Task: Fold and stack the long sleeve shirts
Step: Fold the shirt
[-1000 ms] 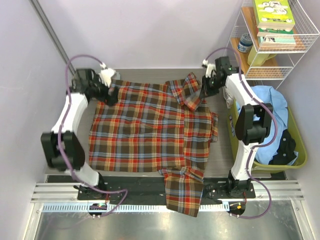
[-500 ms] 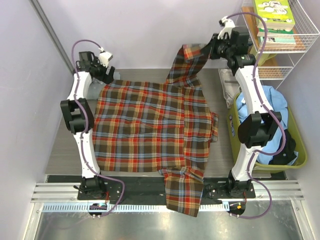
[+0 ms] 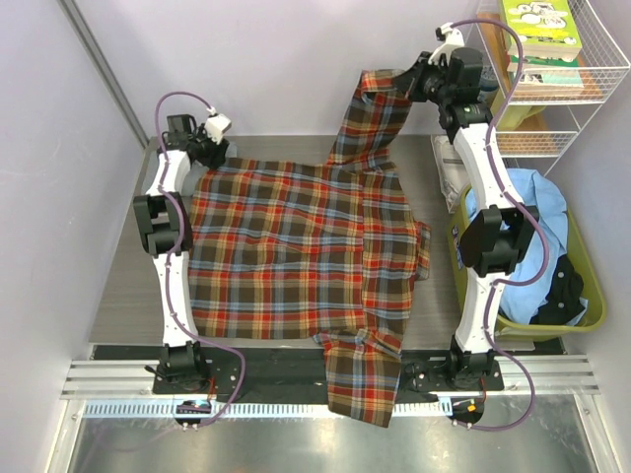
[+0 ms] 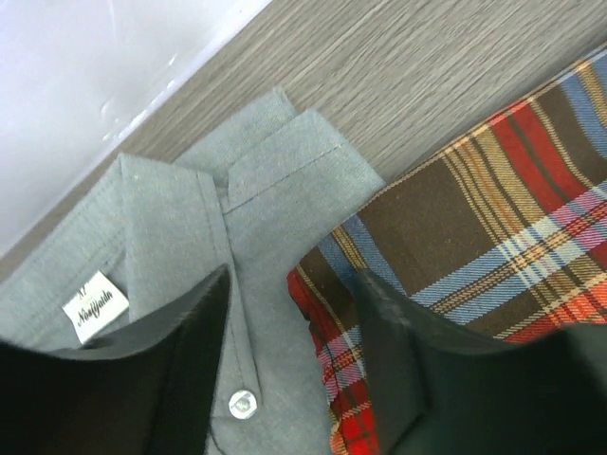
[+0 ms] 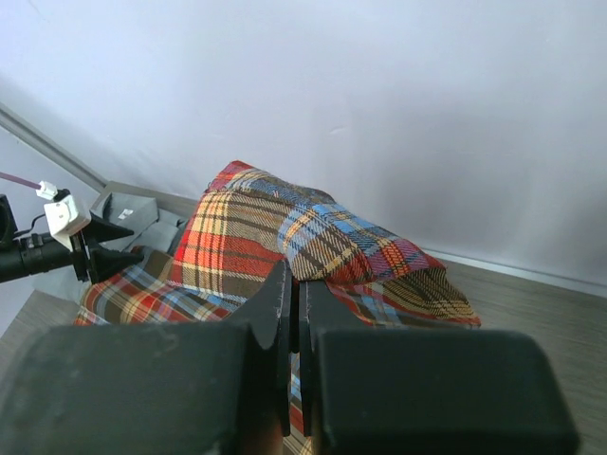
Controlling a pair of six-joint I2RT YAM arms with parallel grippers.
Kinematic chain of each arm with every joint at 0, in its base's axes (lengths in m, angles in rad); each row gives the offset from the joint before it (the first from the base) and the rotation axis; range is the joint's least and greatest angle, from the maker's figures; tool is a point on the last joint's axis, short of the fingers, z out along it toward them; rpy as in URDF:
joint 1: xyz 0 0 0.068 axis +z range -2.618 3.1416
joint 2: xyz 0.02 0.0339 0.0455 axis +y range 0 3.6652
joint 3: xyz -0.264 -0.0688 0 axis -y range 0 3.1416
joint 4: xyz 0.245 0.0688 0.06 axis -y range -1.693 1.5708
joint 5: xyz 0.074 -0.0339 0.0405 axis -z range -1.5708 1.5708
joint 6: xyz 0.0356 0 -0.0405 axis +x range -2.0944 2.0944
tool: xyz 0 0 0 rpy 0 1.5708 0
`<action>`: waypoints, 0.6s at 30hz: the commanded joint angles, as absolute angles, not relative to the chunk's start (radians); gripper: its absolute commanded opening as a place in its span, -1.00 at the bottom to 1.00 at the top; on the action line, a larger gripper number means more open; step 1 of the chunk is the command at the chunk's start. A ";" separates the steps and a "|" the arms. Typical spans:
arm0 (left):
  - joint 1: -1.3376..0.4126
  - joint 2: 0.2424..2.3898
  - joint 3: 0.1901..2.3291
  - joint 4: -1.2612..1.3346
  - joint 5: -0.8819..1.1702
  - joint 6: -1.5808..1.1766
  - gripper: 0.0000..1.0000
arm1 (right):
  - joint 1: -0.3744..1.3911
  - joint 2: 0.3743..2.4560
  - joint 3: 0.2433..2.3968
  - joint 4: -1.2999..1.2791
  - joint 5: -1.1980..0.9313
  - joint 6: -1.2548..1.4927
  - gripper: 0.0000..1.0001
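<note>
Closest to you, one sleeve (image 3: pixel 360 379) of the plaid shirt (image 3: pixel 296 256) hangs over the near edge of the table (image 3: pixel 123 286), between the two arm bases. The body of the shirt lies spread flat across the table behind it. To your right, beside the table, a green basket (image 3: pixel 595 281) holds a blue cloth (image 3: pixel 537 212) and something dark.

At the far left corner of the plaid shirt you find the left claw (image 4: pixel 294 284). Its fingers are spread. In the gap between them you see the plaid corner and the button strip of the grey shirt (image 4: pixel 180 199). The grey shirt lies against the far wall with its collar and white label showing, and the plaid corner overlaps it.

At the far right, the right claw (image 5: pixel 296 280) is raised above the table with its fingers pressed together on the plaid shirt. It holds that far part up, so the cloth hangs in a slope down to the table. Beyond it stands a wire shelf (image 3: pixel 592 108) with books (image 3: pixel 537 25).
</note>
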State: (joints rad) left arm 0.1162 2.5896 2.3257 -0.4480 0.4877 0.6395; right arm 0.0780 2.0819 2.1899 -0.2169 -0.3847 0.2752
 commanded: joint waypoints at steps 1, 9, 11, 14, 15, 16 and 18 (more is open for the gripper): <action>0.115 2.586 2.358 -0.393 0.555 0.680 -0.02 | 0.083 2.060 2.218 -0.156 -0.388 0.288 -0.98; 0.114 2.576 2.353 -0.434 0.620 0.695 -0.28 | 0.084 2.062 2.214 -0.158 -0.382 0.275 -0.98; 0.114 2.580 2.356 -0.442 0.621 0.696 -0.29 | 0.084 2.063 2.214 -0.160 -0.382 0.272 -0.98; 0.114 2.585 2.356 -0.457 0.624 0.704 -0.23 | 0.083 2.066 2.217 -0.158 -0.382 0.270 -0.98; 0.114 2.589 2.358 -0.457 0.615 0.704 -0.22 | 0.083 2.068 2.217 -0.158 -0.382 0.268 -0.98; 0.114 2.592 2.361 -0.460 0.608 0.706 -0.21 | 0.084 2.068 2.217 -0.156 -0.382 0.268 -0.98; 0.114 2.608 2.367 -0.469 0.594 0.718 -0.22 | 0.083 2.069 2.217 -0.158 -0.380 0.264 -0.98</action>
State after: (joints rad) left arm 0.1162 2.5900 2.3257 -0.4553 0.5873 0.6899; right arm 0.0792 2.0880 2.1899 -0.2100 -0.3859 0.2787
